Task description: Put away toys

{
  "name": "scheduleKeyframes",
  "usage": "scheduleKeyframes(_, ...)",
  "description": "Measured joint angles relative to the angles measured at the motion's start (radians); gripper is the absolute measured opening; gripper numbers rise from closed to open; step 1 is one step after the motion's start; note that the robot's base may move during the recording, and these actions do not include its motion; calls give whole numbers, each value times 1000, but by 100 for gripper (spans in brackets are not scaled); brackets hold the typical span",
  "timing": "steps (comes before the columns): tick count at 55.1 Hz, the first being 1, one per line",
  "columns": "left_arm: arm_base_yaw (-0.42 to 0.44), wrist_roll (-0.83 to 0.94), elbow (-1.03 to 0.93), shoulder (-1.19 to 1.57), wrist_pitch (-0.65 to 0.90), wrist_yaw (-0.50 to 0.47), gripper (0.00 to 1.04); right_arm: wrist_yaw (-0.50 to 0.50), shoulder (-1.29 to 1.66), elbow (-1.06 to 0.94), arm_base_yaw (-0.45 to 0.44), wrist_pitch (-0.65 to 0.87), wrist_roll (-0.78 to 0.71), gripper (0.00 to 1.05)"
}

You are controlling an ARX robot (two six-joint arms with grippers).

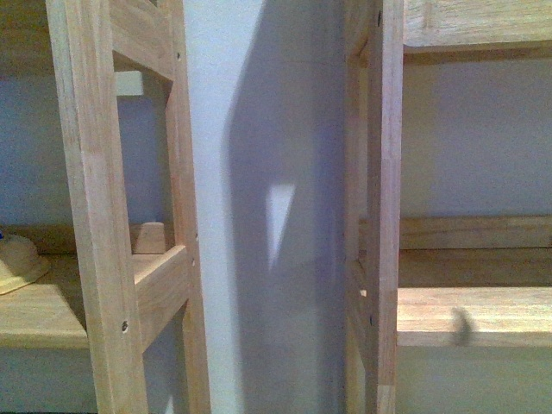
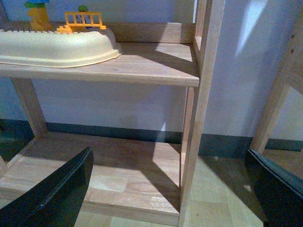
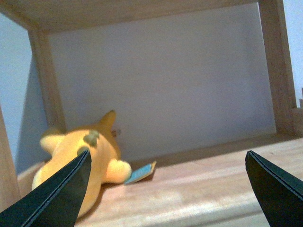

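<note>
The right pincer is spread wide and pinches nothing. Its two dark fingers frame a wooden shelf board. On that board, at about nine o'clock from the pincer's gap and at the shelf's left end, lies the orange-yellow plush toy, with a small blue tag just beside it. Since the toy rests on the shelf and clear of the fingers, that item looks put away; whether others remain cannot be told.

The left pincer is also spread and empty, hanging near the lower boards of another wooden shelf unit. At eleven o'clock above it sits a cream plastic tray with yellow block pieces behind. Upright posts stand close to both arms and could catch them on withdrawal.
</note>
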Motion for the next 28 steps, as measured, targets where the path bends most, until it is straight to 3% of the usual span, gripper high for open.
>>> scheduleKeyframes(11,0,0,0,0,0,0,98,-256,-273,-344,-207,-27,61,98)
scheduleKeyframes(17,0,0,0,0,0,0,98,-276,-388,-546,-185,-1,39,98)
scheduleKeyframes(28,0,0,0,0,0,0,98,-194,-519,-819,-98,-71,38,98)
